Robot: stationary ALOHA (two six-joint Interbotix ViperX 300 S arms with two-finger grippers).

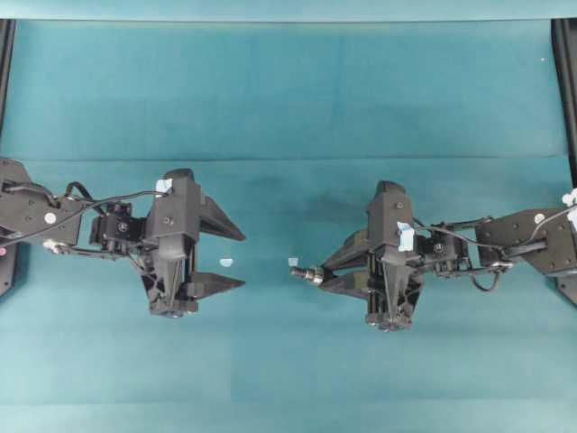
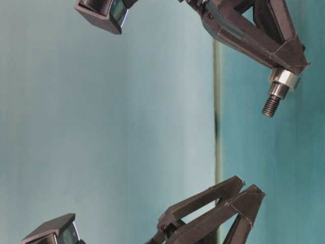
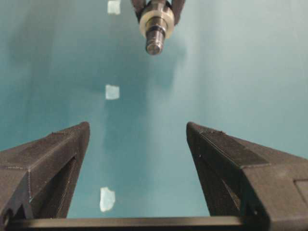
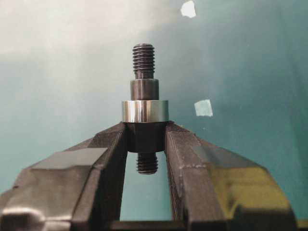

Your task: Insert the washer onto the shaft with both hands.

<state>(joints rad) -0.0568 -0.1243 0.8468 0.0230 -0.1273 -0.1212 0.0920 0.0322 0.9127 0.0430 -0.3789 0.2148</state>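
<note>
While the washer (image 4: pixel 145 110) already sits on the shaft (image 4: pixel 144 89), resting against the thicker step just above the right gripper (image 4: pixel 144 137), you're not out of risk. That gripper is clamped on the shaft's lower body, threaded tip pointing across at the left gripper (image 1: pixel 227 261), whose fingers stand wide apart with nothing between them.

Risks I see from here:

- Nothing visibly retains the washer. In the table-level view the shaft tilts tip-down, so any jolt or further dip of your right wrist could let the ring slide off the thread end and drop to the teal mat (image 1: pixel 288 99).
- The grip is two narrow fingertips on a round rod. If you bump it with the left fingers (image 3: pixel 57 159), the shaft may rotate or slip in the clamp.
- Bringing the left arm in now is the likeliest cause of trouble: its tips line up roughly with the shaft axis, so a forward move could knock the thread.
- Pale tape scraps (image 3: pixel 112 92) on the mat are near washer-sized; a dropped ring would be easy to confuse.
</note>
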